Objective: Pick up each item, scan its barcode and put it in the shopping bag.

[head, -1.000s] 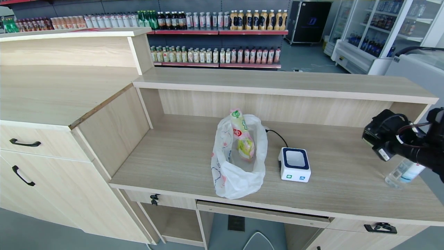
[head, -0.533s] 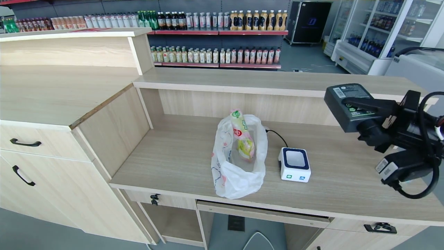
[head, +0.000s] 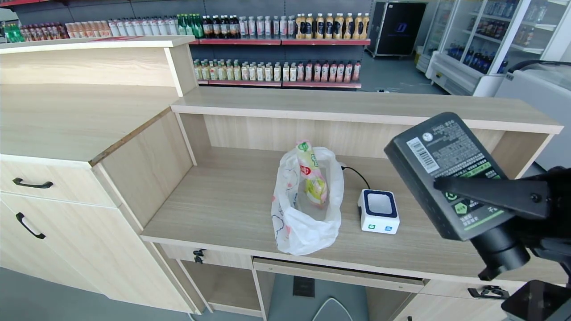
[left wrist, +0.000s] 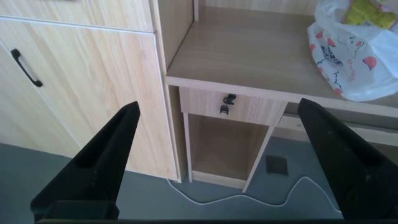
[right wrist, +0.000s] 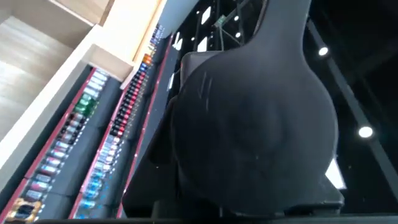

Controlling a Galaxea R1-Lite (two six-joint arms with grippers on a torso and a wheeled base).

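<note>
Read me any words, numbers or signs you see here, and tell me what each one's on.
Nothing reads clearly.
On the black box: barcode and fine print, too small.
On the snack packet in the shopping bag: logos blurred.
On the scanner: two small icons, unreadable.
On the shelf bottles: labels too small.

Shop: drink shelves [head: 276, 26], checkout counter [head: 250, 200].

Black container [head: 424, 178], green-white label; white bag [head: 303, 232], red-blue print; white scanner [head: 378, 210], navy frame.
</note>
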